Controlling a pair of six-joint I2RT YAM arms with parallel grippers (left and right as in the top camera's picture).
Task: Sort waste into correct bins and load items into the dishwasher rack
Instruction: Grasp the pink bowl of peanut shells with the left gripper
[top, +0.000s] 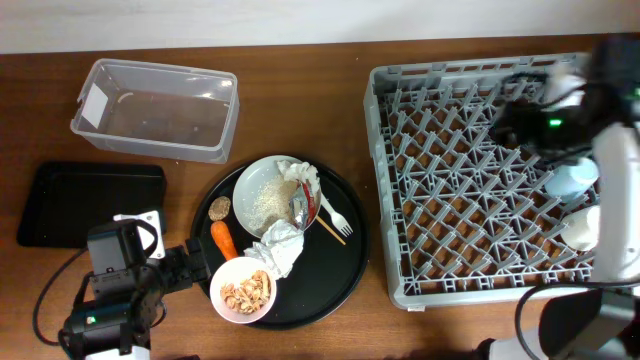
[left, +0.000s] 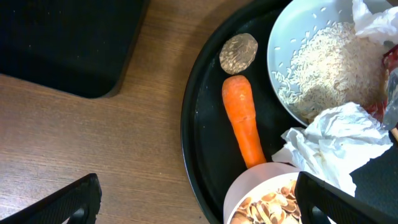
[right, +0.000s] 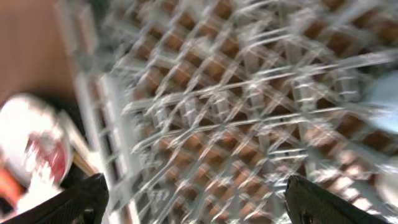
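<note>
L gripper (left: 196, 182): fingers spread wide, nothing between them; hovers over left rim of round black tray (top: 335, 270), above carrot piece and pink bowl.
R gripper (right: 196, 186): fingers spread, empty; over dishwasher rack (top: 384, 190), well right of round tray. Wrist view motion-blurred.
Carrot piece (left: 242, 121): lies flat on round tray, left part; one end reaches the bowl rim.
Brown lump (left: 239, 52): on round tray, just past carrot's other end, beside plate.
White plate (top: 262, 190): on round tray, back-middle; holds rice grains (left: 329, 62), a tissue and foil (top: 298, 208) w/ red bits.
Pink bowl (top: 243, 290): on round tray, front-left; peanuts (left: 267, 208) inside.
Crumpled tissue (left: 336, 143): on round tray btw plate and bowl, touching both.
Fork (top: 335, 214) + wooden stick (top: 332, 230): on round tray, just right of plate.
Clear tub (top: 155, 110): off round tray, back-left.
Black rect tray (top: 90, 203): just left of round tray.
Pale blue cup (top: 572, 180), white cup (top: 580, 230): in rack's right side, well right of round tray; partly hidden by R arm.
</note>
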